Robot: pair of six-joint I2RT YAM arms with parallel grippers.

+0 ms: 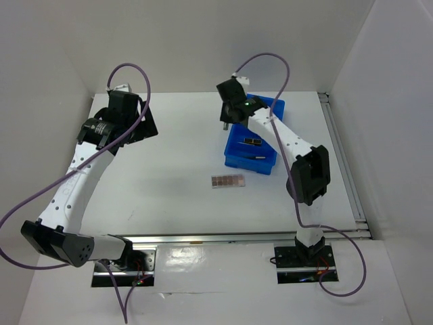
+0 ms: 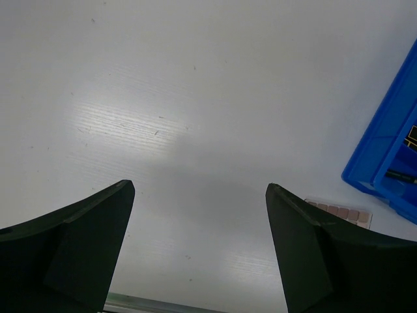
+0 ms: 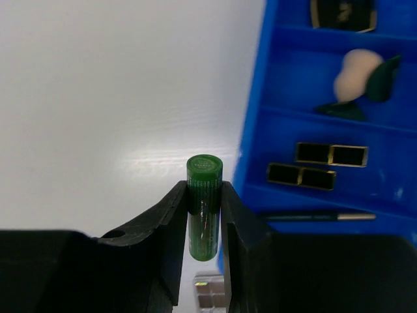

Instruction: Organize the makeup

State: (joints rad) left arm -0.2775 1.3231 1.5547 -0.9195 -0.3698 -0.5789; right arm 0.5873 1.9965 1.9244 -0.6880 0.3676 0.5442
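My right gripper [image 3: 204, 189] is shut on a green cylindrical tube [image 3: 204, 171], held upright above the table just left of the blue bin [image 3: 251, 156]. In the bin lie a beige sponge [image 3: 355, 73], dark-green pieces [image 3: 381, 78], two black-gold lipstick tubes [image 3: 331, 154], a pencil [image 3: 319, 216] and a black compact [image 3: 343, 13]. The brown-pink palette strip [image 1: 227, 181] lies on the table in front of the bin [image 1: 250, 168]; it also shows in the left wrist view [image 2: 339, 212]. My left gripper [image 2: 199, 189] is open and empty at the far left [image 1: 139, 125]. My right gripper [image 1: 226, 122] hangs at the bin's left edge.
White walls enclose the table on the left, back and right. A metal rail runs along the near edge by the arm bases [image 1: 203, 238]. The blue bin shows at the right edge of the left wrist view [image 2: 384, 143].
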